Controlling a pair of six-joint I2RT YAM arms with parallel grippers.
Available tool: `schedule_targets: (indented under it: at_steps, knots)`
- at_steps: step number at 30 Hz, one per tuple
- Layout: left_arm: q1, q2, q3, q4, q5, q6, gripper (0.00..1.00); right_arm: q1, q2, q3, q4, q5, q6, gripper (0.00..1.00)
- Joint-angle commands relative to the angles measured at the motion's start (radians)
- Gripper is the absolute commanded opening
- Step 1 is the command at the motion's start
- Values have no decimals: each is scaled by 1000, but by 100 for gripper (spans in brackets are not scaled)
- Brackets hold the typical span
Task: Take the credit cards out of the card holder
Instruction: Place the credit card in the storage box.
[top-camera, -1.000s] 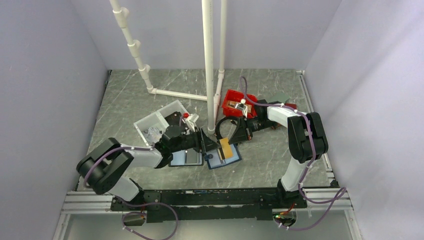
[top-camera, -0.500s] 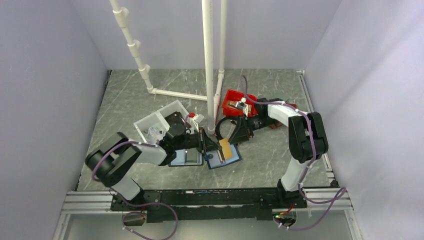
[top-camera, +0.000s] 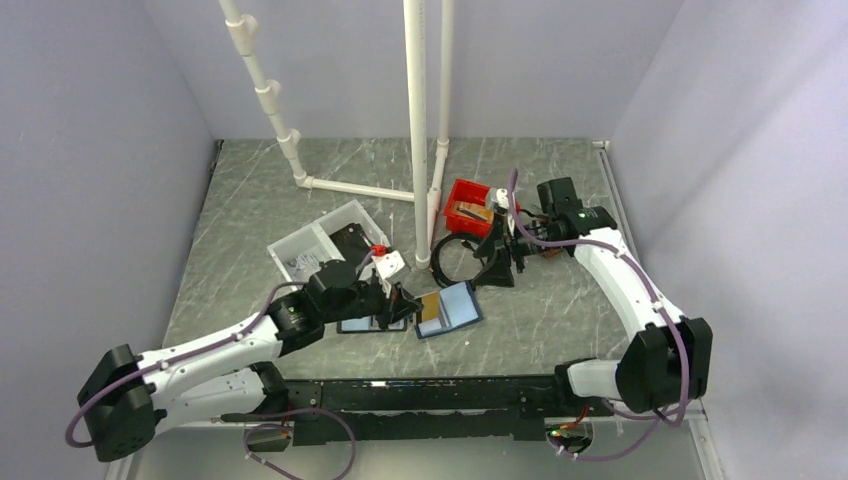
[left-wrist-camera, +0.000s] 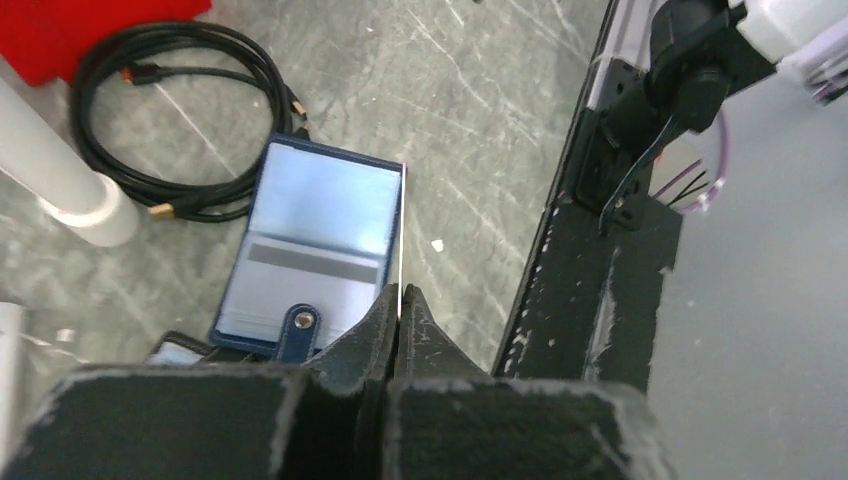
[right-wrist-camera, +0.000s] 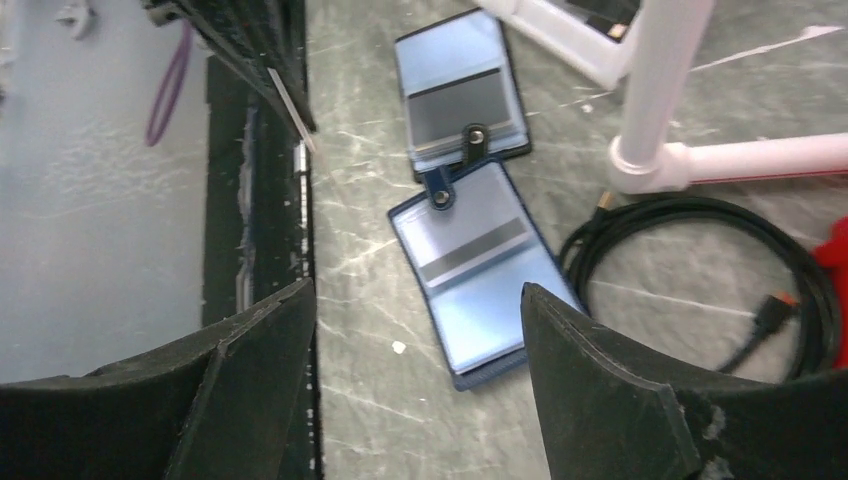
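The navy card holder (top-camera: 460, 308) lies open on the table, light-blue inside up, its tab (left-wrist-camera: 300, 322) toward the left arm. My left gripper (top-camera: 405, 300) is just left of it, shut on a gold-orange credit card (top-camera: 432, 306). In the left wrist view that card (left-wrist-camera: 402, 230) shows edge-on as a thin pale line running out from between the closed fingertips of the left gripper (left-wrist-camera: 400, 292). My right gripper (top-camera: 497, 268) hovers behind and to the right of the holder. In its wrist view the right gripper (right-wrist-camera: 418, 290) is open and empty above the card holder (right-wrist-camera: 470, 270).
A black-edged folio (right-wrist-camera: 465, 95) lies tab to tab with the holder. A coiled black cable (top-camera: 452, 255), a red bin (top-camera: 468, 208) and the white pipe frame (top-camera: 417, 150) stand behind. A clear plastic box (top-camera: 305, 245) is at the left. The black rail (top-camera: 420, 392) runs along the near edge.
The left gripper closed on the card that the right gripper held upright over the holder. The right gripper then opened, let go and drew back to the right. The card now leans left.
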Motion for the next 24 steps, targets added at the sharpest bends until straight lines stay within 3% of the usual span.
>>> schedule_targets:
  at_steps: [1, 11, 16, 22, 24]
  knots:
    - [-51, -65, 113, -217, -109, 321, 0, -41, -54, -18, 109, 48, 67, 79]
    - [-232, 42, 287, -307, -290, 684, 0, -145, -151, -96, 222, -131, 202, 89]
    - [-336, 98, 300, -266, -326, 866, 0, -156, -152, -167, 334, -242, 312, 99]
    - [-423, 136, 252, -134, -327, 1037, 0, -134, -144, -286, 625, -310, 619, 100]
    - [-447, 144, 248, -116, -373, 1071, 0, -104, -127, -294, 641, -309, 638, 100]
